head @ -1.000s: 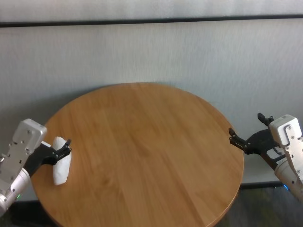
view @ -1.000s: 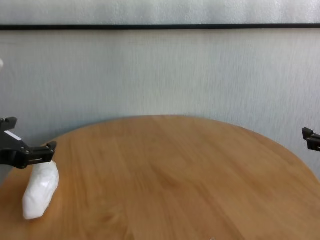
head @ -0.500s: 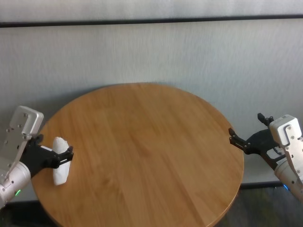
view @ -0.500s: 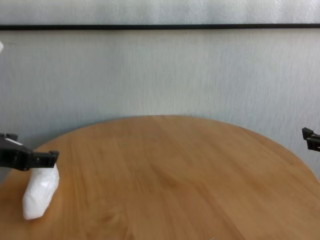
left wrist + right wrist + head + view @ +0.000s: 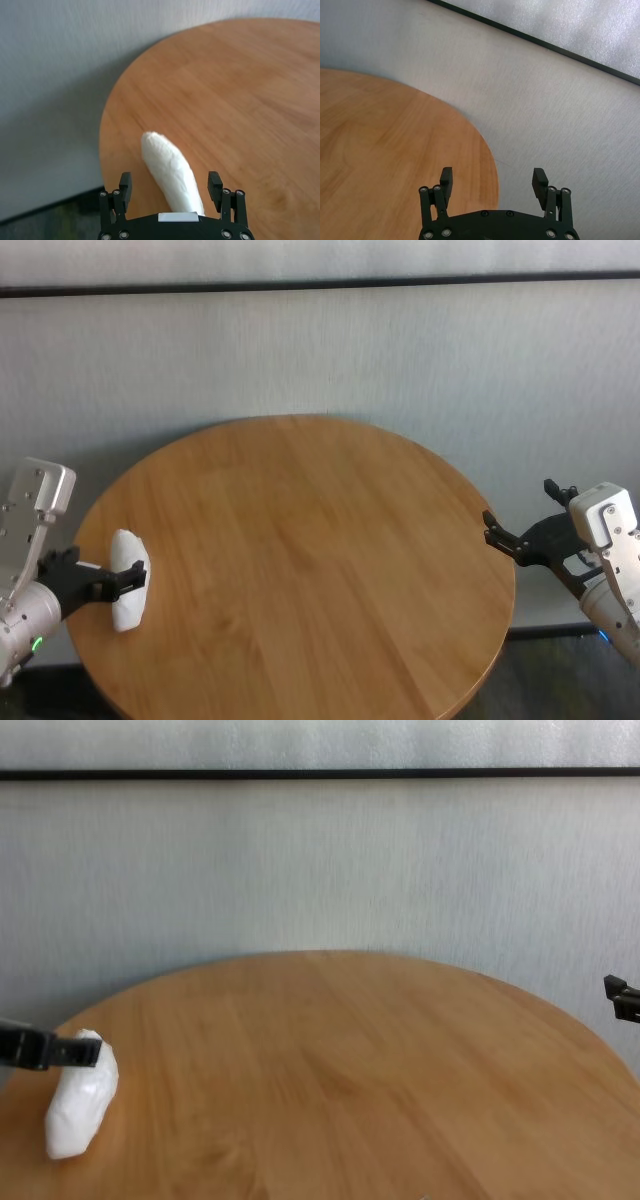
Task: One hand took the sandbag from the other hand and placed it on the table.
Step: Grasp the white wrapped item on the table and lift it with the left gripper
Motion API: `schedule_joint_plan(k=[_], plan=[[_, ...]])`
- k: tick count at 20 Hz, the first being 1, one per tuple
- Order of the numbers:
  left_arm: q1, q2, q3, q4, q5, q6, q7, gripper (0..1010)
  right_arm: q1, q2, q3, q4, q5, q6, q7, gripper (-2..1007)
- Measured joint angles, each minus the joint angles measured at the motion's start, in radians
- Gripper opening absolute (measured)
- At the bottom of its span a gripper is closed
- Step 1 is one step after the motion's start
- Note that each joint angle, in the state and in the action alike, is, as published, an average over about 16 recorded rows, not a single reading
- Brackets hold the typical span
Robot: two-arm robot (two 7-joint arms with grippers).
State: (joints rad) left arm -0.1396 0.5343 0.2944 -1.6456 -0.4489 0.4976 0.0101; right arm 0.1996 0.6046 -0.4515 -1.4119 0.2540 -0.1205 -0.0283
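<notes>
The white sandbag [image 5: 128,580] lies on the round wooden table [image 5: 300,540] near its left edge. My left gripper [image 5: 135,578], on the arm with the green ring, is open and low at that edge. In the left wrist view its fingers [image 5: 125,182] stand on either side of the near end of the sandbag [image 5: 167,165], apart from it. The chest view shows the sandbag [image 5: 80,1105] with one left finger [image 5: 50,1050] beside its top. My right gripper [image 5: 505,535], on the arm with the blue ring, is open and empty off the table's right edge.
A pale grey wall with a dark horizontal stripe [image 5: 320,285] stands behind the table. The right wrist view shows the open right gripper [image 5: 493,176] over the table's rim [image 5: 485,150]. Dark floor shows below the table's left edge [image 5: 60,215].
My left gripper has drawn back toward the table's left edge and lower, open. The sandbag has stayed in place on the table. The right arm has not moved.
</notes>
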Motion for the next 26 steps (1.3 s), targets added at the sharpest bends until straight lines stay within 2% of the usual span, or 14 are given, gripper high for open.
schedule_joint_plan(k=[5, 11, 17, 26], plan=[[-0.003, -0.036, -0.023, -0.006, -0.017, 0.078, 0.033, 1000, 0.000, 0.000, 0.000, 0.000, 0.000, 0.000, 0.000, 1001], [-0.016, -0.074, -0.032, -0.004, -0.014, 0.132, 0.061, 1000, 0.000, 0.000, 0.000, 0.000, 0.000, 0.000, 0.000, 1001], [-0.033, -0.103, -0.023, 0.017, 0.008, 0.145, 0.073, 1000, 0.000, 0.000, 0.000, 0.000, 0.000, 0.000, 0.000, 1001], [-0.060, -0.139, -0.007, 0.081, 0.047, 0.132, 0.080, 1000, 0.000, 0.000, 0.000, 0.000, 0.000, 0.000, 0.000, 1001]])
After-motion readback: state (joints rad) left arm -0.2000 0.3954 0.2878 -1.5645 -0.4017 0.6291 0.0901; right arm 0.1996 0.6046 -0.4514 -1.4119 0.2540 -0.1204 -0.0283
